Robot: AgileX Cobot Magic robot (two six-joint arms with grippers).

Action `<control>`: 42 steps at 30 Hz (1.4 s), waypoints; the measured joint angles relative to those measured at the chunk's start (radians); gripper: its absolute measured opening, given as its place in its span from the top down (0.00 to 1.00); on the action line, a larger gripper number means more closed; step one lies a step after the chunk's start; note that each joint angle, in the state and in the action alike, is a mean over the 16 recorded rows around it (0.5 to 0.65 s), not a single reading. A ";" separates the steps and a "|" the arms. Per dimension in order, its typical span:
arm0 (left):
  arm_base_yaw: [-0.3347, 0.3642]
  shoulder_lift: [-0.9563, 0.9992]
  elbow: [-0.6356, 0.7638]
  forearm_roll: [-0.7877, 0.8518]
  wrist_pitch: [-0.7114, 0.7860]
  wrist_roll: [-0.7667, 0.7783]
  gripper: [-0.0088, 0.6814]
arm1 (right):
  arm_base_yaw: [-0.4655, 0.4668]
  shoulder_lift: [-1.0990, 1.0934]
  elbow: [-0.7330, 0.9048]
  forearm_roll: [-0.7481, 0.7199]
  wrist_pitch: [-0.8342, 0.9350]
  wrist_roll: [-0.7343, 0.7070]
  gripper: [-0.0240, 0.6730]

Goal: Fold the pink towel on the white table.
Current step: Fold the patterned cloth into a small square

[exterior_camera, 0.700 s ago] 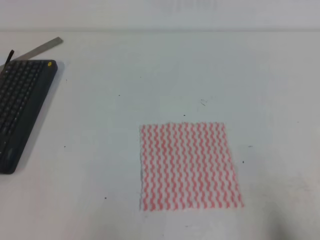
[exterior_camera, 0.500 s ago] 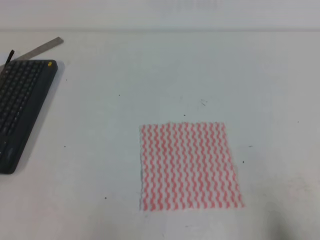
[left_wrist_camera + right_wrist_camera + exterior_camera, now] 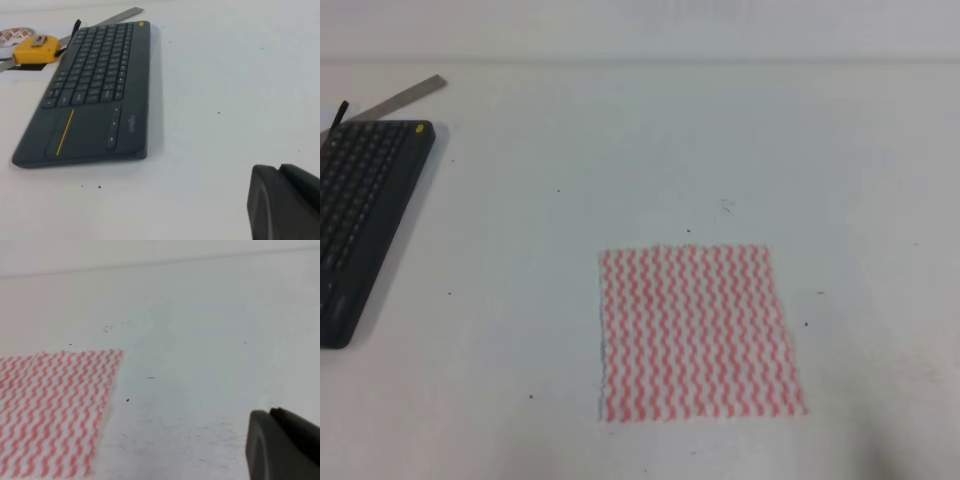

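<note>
Exterior high view shows the pink towel (image 3: 698, 332) spread flat and square on the white desk (image 3: 620, 150), unfolded, a little right of the middle and toward the near edge. It looks laid out that way so either arm can take a corner or an edge cleanly, though that is my reading. A dark grey keyboard (image 3: 360, 215) sits well apart at the far left, with a metal ruler (image 3: 405, 95) poking out behind it, both clear of the working area.

Neither arm appears in this high view. From the left wrist camera, only a dark edge of the left fingers (image 3: 285, 202) shows at the lower right corner, hanging above bare desk beside the keyboard (image 3: 95, 95); a yellow tape measure (image 3: 36, 51) lies just left of the keyboard's far half. No towel is visible there, so the left fingers are well apart from it. From the right wrist camera, the right fingers (image 3: 282, 445) likewise show only as a dark corner, with the towel (image 3: 52, 410) off to their left and bare desk between. Nothing is grasped by either side, judging from the undisturbed cloth; whether the fingers are spread or closed I cannot tell.
</note>
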 joint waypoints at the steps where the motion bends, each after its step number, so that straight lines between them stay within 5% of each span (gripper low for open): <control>1: 0.000 0.000 0.000 0.000 0.000 0.000 0.99 | 0.000 0.000 0.000 0.000 0.000 0.000 0.99; 28: 0.000 -0.009 0.004 0.017 -0.032 0.064 0.99 | 0.000 0.002 0.000 0.000 0.001 0.000 0.99; 42: 0.000 0.001 0.000 -0.370 -0.265 0.065 0.99 | 0.000 0.002 0.001 0.000 -0.001 -0.001 0.99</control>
